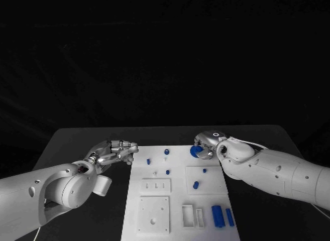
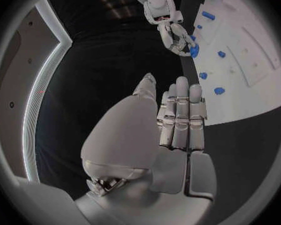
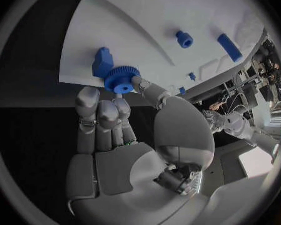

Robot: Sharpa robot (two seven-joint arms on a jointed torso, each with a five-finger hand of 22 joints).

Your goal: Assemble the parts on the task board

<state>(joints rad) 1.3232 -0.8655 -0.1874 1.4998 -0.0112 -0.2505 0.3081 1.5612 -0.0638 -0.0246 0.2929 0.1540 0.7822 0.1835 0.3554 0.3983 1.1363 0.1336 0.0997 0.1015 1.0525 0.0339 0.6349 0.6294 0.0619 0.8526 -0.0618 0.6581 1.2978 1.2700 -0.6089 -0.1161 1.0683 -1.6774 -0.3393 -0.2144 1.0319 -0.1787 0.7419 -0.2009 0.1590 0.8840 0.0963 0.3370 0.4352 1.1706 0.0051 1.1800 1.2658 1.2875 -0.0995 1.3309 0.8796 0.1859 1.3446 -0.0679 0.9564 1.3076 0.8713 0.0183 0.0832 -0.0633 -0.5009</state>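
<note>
The white task board (image 1: 154, 221) lies in the middle of the black table. My right hand (image 1: 208, 141) is at the board's far right corner and pinches a round blue toothed gear (image 1: 196, 149) between thumb and fingers. The right wrist view shows the gear (image 3: 122, 79) right next to a blue block (image 3: 103, 62) standing at the board's edge; whether they touch I cannot tell. My left hand (image 1: 114, 152) hovers off the board's far left corner, holding nothing. In the left wrist view its fingers (image 2: 181, 112) lie straight, side by side, with the thumb apart.
Small blue pegs (image 1: 167, 151) (image 1: 149, 161) (image 1: 168, 171) stand in the board's far half. Two more sit on a raised square (image 1: 205, 181). Two blue bars (image 1: 217, 216) lie at the near right, beside white slotted blocks (image 1: 188, 215). Black table (image 1: 78, 145) surrounds the board.
</note>
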